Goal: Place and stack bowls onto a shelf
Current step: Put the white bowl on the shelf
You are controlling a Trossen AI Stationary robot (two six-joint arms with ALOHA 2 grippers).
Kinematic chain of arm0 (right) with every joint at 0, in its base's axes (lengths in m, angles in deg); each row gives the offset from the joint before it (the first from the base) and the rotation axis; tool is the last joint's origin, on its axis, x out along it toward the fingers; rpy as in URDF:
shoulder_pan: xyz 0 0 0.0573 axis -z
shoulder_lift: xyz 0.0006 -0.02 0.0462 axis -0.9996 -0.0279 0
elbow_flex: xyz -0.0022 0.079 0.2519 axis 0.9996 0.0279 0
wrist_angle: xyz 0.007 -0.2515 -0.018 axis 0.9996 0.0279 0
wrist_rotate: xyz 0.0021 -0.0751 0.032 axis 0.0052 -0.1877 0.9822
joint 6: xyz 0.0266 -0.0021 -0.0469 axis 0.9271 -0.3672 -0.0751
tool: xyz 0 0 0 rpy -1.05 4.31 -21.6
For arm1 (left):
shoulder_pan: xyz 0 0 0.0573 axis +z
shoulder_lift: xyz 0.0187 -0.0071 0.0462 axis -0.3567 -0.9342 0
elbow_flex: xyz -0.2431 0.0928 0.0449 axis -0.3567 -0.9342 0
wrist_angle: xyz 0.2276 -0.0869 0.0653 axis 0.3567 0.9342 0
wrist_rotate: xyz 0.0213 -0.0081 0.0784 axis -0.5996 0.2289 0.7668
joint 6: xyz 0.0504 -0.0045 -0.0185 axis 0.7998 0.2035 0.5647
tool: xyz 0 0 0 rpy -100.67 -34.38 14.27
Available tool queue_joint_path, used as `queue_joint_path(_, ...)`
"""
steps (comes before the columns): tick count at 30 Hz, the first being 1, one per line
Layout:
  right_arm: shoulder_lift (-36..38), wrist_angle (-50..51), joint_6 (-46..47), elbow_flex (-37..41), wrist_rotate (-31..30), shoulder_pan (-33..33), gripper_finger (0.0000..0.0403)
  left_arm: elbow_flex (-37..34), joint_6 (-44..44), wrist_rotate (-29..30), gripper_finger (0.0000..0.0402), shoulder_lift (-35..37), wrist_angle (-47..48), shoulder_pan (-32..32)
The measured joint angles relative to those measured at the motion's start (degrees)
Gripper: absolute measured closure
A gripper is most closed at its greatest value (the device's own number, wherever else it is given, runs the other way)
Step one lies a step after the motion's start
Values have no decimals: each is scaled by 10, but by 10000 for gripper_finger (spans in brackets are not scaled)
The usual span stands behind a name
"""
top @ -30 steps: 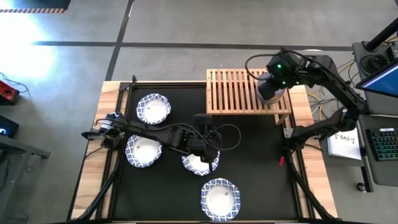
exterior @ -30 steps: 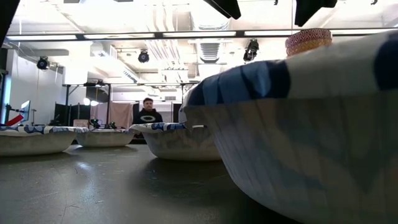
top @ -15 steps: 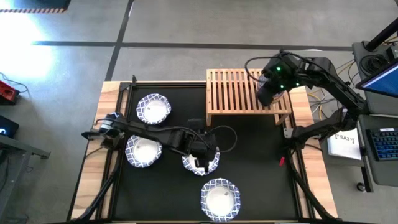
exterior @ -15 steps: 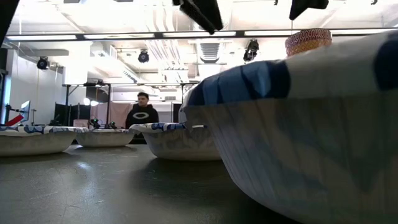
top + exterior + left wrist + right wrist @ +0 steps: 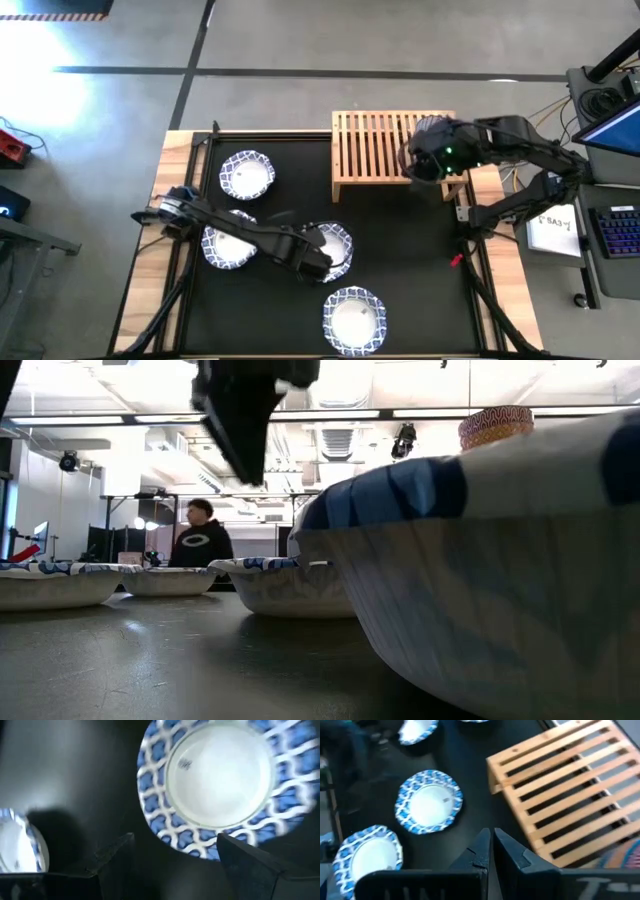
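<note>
Four large white bowls with blue-patterned rims rest on their bases on the black mat: far left, left, middle, near. A stack of small patterned bowls stands on the right end of the light-wood slatted shelf; its red-patterned top shows in the low view. My left gripper is open, above the middle bowl's near-left rim, touching nothing. My right gripper is shut and empty above the shelf's near edge, beside the stack.
The shelf stands at the mat's far right. Bare mat lies between the shelf and the near bowl. A person stands in the room beyond the table. A keyboard and papers lie right of the table.
My left gripper has gone down and toward the table's near-left, from above the middle bowl to above its near-left rim. My right gripper has moved off the small-bowl stack toward the near edge and a little left, leaving the stack on the shelf.
</note>
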Motion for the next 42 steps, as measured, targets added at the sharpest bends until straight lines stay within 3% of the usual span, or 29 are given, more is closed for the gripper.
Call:
queue_joint_path(6, 0, 0, 32, 0, -29, -68, 379, -76, -81, 4, 135, 0, -13, 9)
queue_joint_path(11, 0, -1, 43, 8, -32, -105, 348, -119, -106, 1, 135, 0, -84, 17)
queue_joint_path(15, 0, 1, 46, 25, -43, -122, 324, -121, -104, -14, 135, 0, -129, 16)
queue_joint_path(22, 0, 7, 46, 61, -46, -124, 300, -110, -148, -45, 135, 0, -120, 6)
queue_joint_path(25, 0, 8, 42, 78, -46, -124, 298, -110, -110, -57, 135, 0, -141, -17)
queue_joint_path(32, 0, 7, 34, 103, -46, -124, 299, -118, 84, -60, 135, 1, -215, -70)
queue_joint_path(37, 0, 6, 41, 107, -45, -124, 299, -126, 137, -24, 135, 1, -244, -63)
queue_joint_path(42, 0, 6, 45, 107, -45, -124, 302, -146, 165, -50, 135, 1, -294, -48)
